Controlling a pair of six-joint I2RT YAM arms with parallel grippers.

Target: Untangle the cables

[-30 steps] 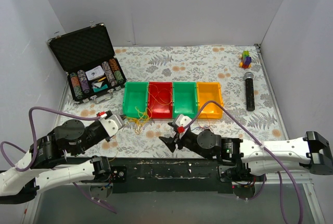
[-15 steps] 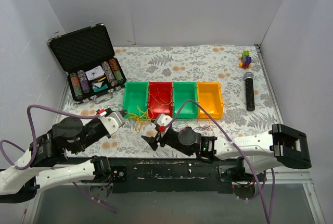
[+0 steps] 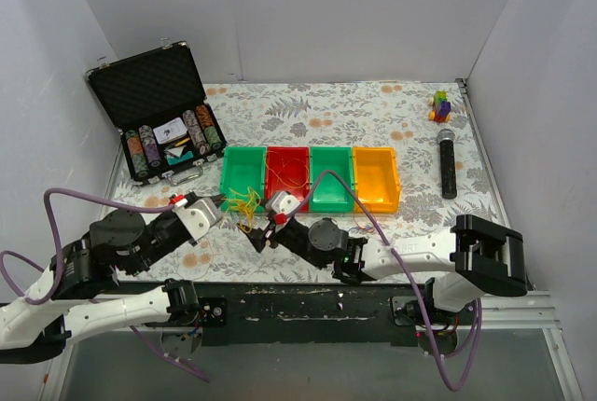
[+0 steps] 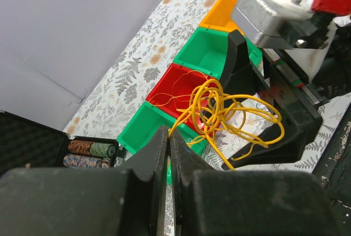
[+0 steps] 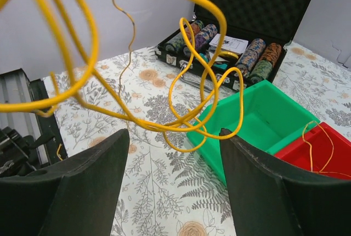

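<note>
Left gripper [image 4: 169, 135], likely on cables [image 4: 219, 104]; tabletop [image 4: 130, 77].

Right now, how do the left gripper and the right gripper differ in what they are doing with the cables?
The left gripper is shut, jaws pressed together; the right gripper stands wide open. The left gripper pinches a strand of the yellow cables, holding the clump raised; the right gripper grips nothing, loops only hanging before its jaws. Both meet at that clump, near the red bin.
</note>
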